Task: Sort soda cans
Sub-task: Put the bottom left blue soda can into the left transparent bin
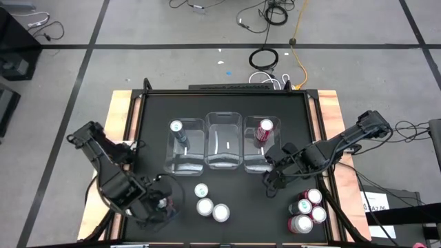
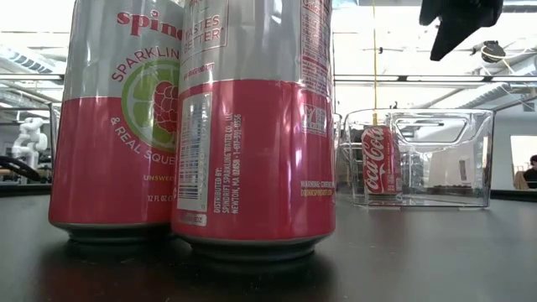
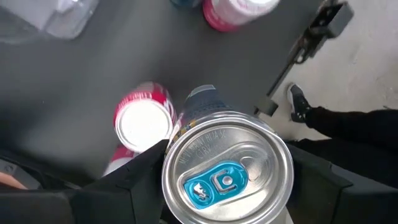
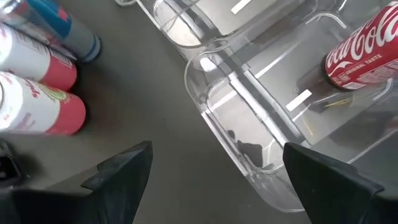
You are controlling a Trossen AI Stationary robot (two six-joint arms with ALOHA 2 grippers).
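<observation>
My left gripper [image 1: 160,204] hangs over the table's near left part, shut on a slim teal-blue soda can [image 3: 227,171] with a silver top and blue tab. A pink can [image 3: 143,121] stands beside it. Three cans [image 1: 209,204] stand near the table's middle, and several more [image 1: 306,208] at the near right. A blue can [image 1: 177,128] stands in the left clear bin and a red cola can [image 4: 364,46] in the right bin [image 1: 260,145]. My right gripper [image 4: 217,186] is open above the table, just near of the right bin, touching nothing. My left gripper pinches the teal-blue can near its top rim [image 3: 171,163] between its two fingers [image 3: 134,177], one on each side. The fingers come from above, pointing down. The can stays upright in the hold; its base is hidden by its own top.
The middle bin [image 1: 224,141] holds no can. In the low view two pink cans [image 2: 193,126] fill the foreground. Wooden borders [image 1: 120,110] flank the black tabletop. A person's shoe [image 3: 298,102] and dark trouser leg show on the floor beside the table.
</observation>
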